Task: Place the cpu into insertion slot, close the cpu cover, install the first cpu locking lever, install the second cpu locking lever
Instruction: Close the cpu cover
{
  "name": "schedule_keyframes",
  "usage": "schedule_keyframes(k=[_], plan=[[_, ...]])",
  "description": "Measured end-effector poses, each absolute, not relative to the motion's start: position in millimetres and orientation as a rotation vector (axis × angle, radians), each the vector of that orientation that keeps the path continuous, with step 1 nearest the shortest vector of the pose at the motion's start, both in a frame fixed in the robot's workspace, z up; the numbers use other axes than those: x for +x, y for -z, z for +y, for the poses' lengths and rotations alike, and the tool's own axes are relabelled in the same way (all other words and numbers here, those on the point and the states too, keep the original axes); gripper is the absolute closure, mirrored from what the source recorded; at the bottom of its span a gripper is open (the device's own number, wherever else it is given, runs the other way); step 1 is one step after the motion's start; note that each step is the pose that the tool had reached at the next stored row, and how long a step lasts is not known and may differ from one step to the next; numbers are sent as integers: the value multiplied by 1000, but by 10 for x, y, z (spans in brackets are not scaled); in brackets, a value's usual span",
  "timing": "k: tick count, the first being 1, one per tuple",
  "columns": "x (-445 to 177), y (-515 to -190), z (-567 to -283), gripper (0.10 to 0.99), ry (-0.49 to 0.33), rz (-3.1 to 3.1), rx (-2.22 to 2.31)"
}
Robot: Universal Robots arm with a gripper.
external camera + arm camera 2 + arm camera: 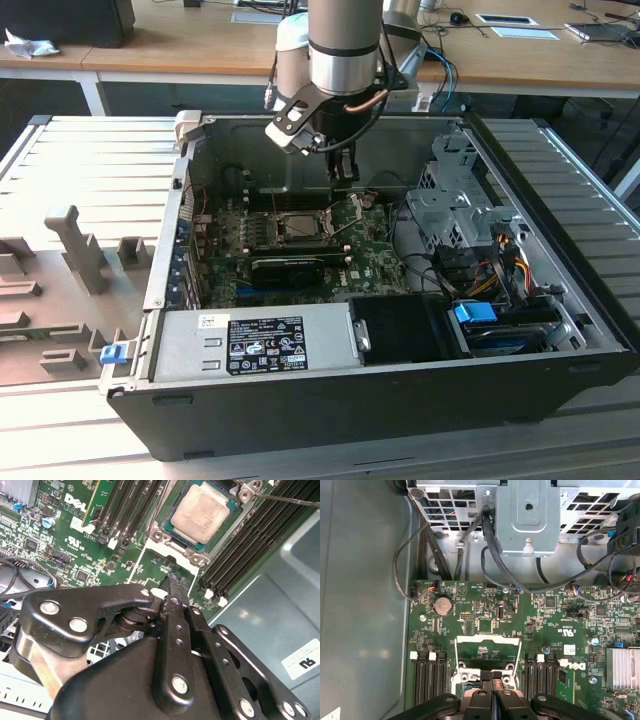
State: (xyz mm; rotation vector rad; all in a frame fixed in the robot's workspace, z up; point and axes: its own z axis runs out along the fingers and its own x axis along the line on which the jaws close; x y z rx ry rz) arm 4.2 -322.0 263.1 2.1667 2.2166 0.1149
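The cpu (200,512) lies flat in the insertion slot (169,529), its silvery-grey top facing up; in the exterior view the cpu (300,225) sits mid-board inside the open case. The cpu cover (196,555) shows as a silvery frame swung open beside the chip. A thin locking lever (287,500) stands off beside the socket. My gripper (172,582) hovers above the board a short way from the socket, fingertips pressed together and holding nothing. The gripper (346,170) hangs over the case's back half, and in the first wrist view the gripper (492,700) is shut.
Long black memory slots (125,505) flank the socket on both sides. A black card (295,265) lies in front of it, a metal drive cage (460,210) with cables (495,560) stands at the exterior view's right, and the power supply (260,340) fills the front. A finned heatsink (622,667) is nearby.
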Motion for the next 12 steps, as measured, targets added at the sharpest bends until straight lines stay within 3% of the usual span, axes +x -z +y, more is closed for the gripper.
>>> schedule_keyframes(k=[12], plan=[[204,-2629,-3222,980,-115,2217,2167]])
